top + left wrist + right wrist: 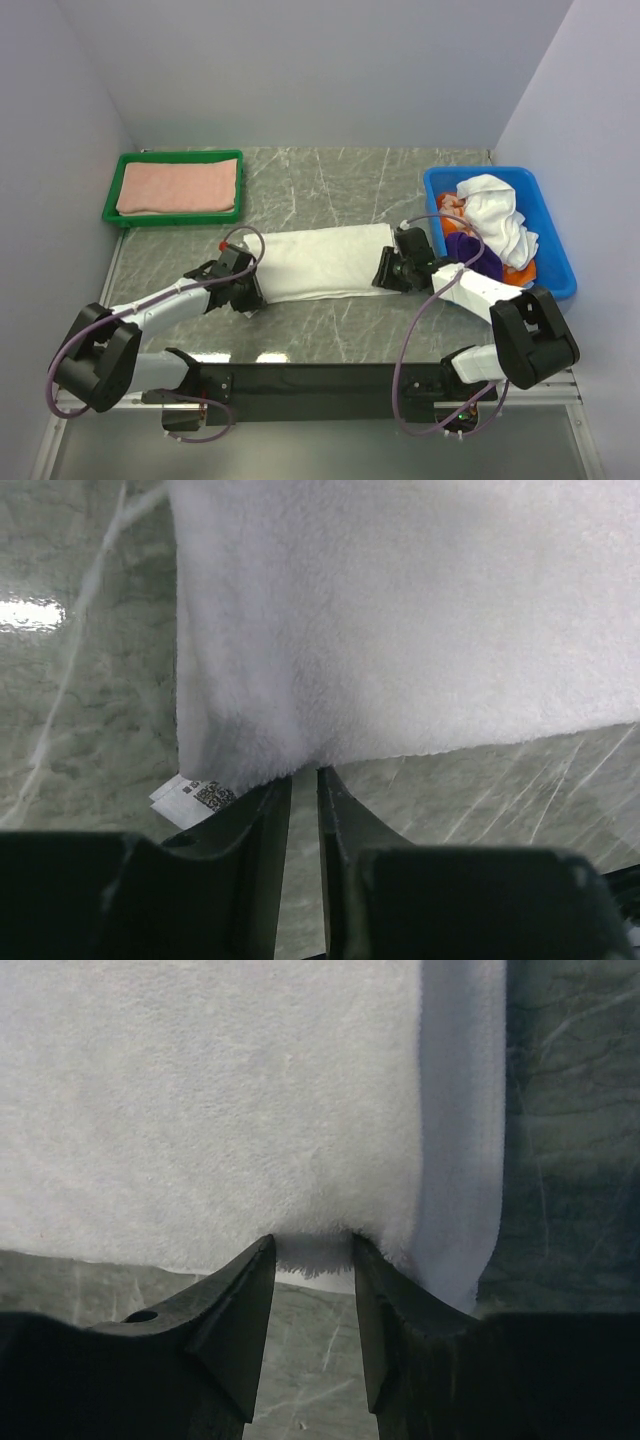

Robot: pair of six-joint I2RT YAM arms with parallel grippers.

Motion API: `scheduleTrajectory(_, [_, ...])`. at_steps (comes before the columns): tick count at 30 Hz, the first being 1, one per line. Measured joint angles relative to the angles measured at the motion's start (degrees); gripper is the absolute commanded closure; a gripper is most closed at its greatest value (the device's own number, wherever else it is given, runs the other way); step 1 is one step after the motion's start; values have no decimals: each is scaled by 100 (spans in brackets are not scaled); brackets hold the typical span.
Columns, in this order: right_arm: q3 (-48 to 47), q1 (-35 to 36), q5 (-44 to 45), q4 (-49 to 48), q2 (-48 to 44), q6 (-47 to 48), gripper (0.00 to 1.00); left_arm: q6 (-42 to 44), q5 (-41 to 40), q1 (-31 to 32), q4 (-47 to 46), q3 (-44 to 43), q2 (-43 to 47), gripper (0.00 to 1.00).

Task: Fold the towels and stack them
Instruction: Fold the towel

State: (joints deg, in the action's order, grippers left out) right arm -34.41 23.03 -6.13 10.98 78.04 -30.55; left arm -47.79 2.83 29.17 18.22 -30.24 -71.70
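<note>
A white towel (320, 262), folded into a long strip, lies across the middle of the table. My left gripper (255, 293) is at its near left corner; in the left wrist view its jaws (304, 772) stand almost together, pinching the towel's (400, 630) edge beside a small label (195, 795). At the near right corner my right gripper (385, 272) holds the edge, and the right wrist view shows the towel (220, 1100) bunched between the tips of that gripper (312, 1242). A salmon-pink towel (178, 186) lies folded in the green tray (172, 216). White (495, 220), purple (465, 248) and orange (520, 272) towels are heaped in the blue bin (562, 255).
The tray stands at the back left and the bin at the right, close to my right arm. Grey walls close in the table on three sides. The arms' black base bar (320, 380) runs along the near edge.
</note>
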Motion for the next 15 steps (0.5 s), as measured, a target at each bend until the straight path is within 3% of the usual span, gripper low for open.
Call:
scheduleTrajectory(5, [31,-63,-20,-31,-85,-144,54,4,-13,-304,107,-85,-4,76])
scheduleTrajectory(9, [46,-72,90,177,-566,-157,53,63,-103,-527,442,-455,188,40])
scheduleTrajectory(12, [46,-79,210,278,-1099,-157,51,35,-175,-549,649,-693,699,31])
scheduleTrajectory(15, [44,-81,387,323,-1484,-203,50,7,-372,-551,691,-752,1189,34])
